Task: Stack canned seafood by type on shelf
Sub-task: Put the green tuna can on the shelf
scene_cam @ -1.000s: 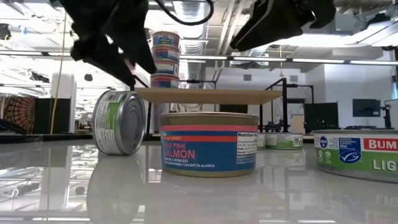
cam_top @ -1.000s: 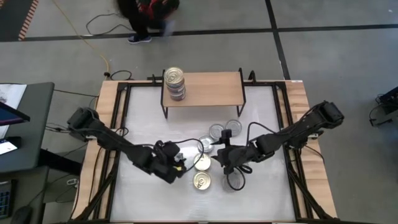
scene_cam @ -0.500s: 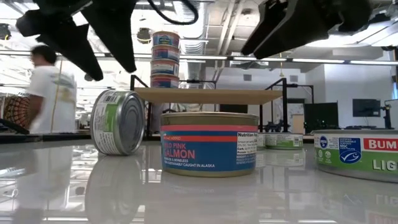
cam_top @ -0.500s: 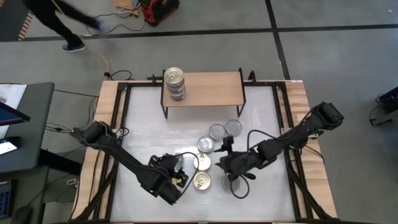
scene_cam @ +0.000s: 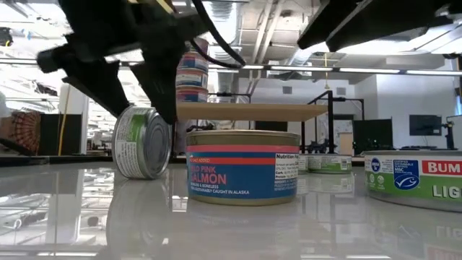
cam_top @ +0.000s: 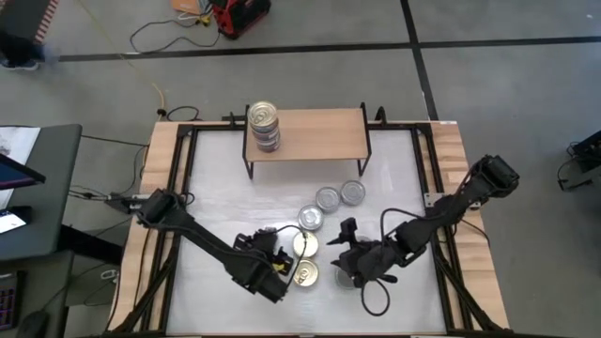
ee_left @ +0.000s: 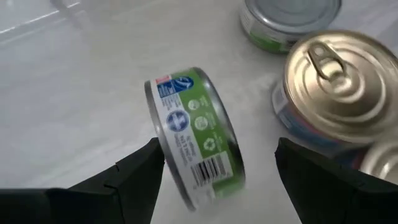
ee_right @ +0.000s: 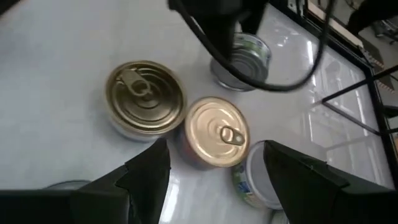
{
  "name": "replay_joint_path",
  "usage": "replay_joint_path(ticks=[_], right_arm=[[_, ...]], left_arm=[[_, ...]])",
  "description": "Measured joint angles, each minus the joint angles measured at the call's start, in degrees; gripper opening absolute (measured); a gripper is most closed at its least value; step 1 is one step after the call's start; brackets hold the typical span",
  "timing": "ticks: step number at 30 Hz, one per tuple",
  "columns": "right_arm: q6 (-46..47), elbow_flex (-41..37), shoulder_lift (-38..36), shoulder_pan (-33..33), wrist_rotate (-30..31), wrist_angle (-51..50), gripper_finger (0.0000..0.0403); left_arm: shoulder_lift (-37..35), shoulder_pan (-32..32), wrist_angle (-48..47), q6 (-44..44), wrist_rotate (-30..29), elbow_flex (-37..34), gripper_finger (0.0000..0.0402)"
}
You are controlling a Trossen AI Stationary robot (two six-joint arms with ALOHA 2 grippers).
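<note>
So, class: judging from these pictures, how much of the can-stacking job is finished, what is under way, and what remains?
Done: one stack of cans stands on the left end of the shelf.
Under way: the left gripper, open, straddles a green-labelled can on its edge, not gripping it. The right gripper hovers open beside the gold-lidded cans.
Left: about seven cans on the table; most of the shelf is bare.
</note>
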Motion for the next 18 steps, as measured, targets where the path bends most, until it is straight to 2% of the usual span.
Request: replay_joint_path(ticks=[3,6,14,18], right_arm=[[1.55,0.00,0.00,0.86,0.01,-1.50,0.0291],[3.62,-0.02,-0.28,1.20,0.02,-3.85,0.0291],[5.10,-0.09,-7.82,0.81,0.39,-6.38,0.0291],[4.68,-0.09,-13.80,0.61,2.65,-6.62,0.0291]], left_arm=[[0.00,1.01,-0.19,2.12,0.73,0.00,0.0292],[0.00,1.36,-0.19,4.97,1.84,0.00,0.0270],[0.00,1.36,-0.66,11.25,4.81,-3.03,0.0139],[-0.09,1.36,0.15,18.19,3.60,-3.69,0.0137]])
